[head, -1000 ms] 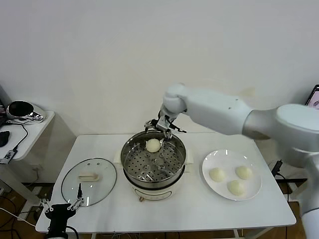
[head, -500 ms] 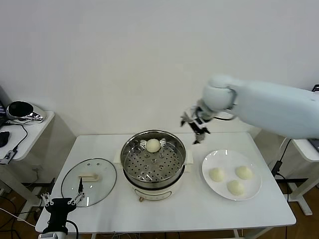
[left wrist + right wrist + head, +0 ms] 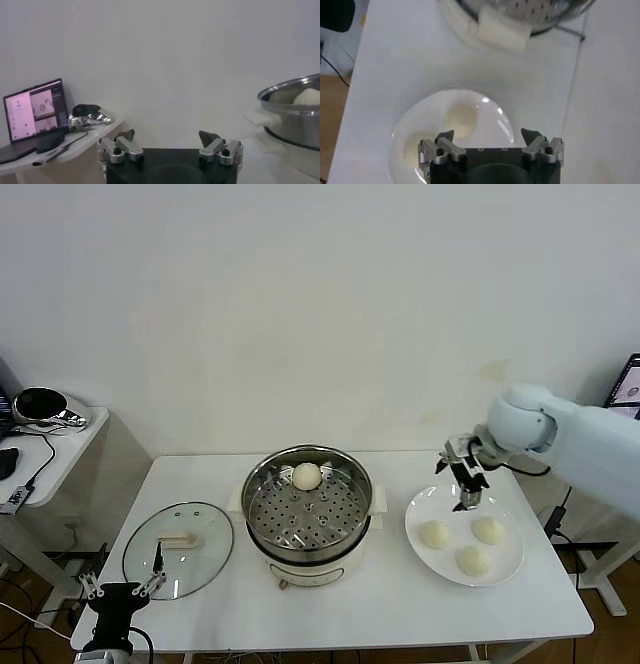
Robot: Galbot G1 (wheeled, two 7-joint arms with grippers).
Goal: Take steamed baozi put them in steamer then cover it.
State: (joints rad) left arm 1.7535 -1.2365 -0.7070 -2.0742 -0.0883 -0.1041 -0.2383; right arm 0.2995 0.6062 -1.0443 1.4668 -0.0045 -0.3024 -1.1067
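Observation:
The steamer [image 3: 305, 552] stands mid-table with one baozi [image 3: 307, 475] on the far side of its perforated tray. Three baozi [image 3: 434, 534] [image 3: 489, 530] [image 3: 472, 560] lie on a white plate [image 3: 418, 556] to its right. My right gripper [image 3: 468, 489] hangs open and empty over the plate's far edge. The right wrist view shows its jaws [image 3: 490, 136] spread above the plate [image 3: 495, 120], with two baozi [image 3: 461, 119] [image 3: 412, 150] below. The cover [image 3: 178, 549] lies flat on the table to the left. My left gripper [image 3: 122, 592] is parked open above the table's front left corner.
The steamer's cream side handle [image 3: 502, 32] lies between pot and plate. A side table [image 3: 60, 434] with a dark helmet-like object stands far left, and a laptop [image 3: 35, 107] shows in the left wrist view. Bare table lies in front of the steamer.
My right gripper has left the steamer, empty, swinging right and down to the plate's far edge. The baozi stays in the steamer. The left arm has barely moved.

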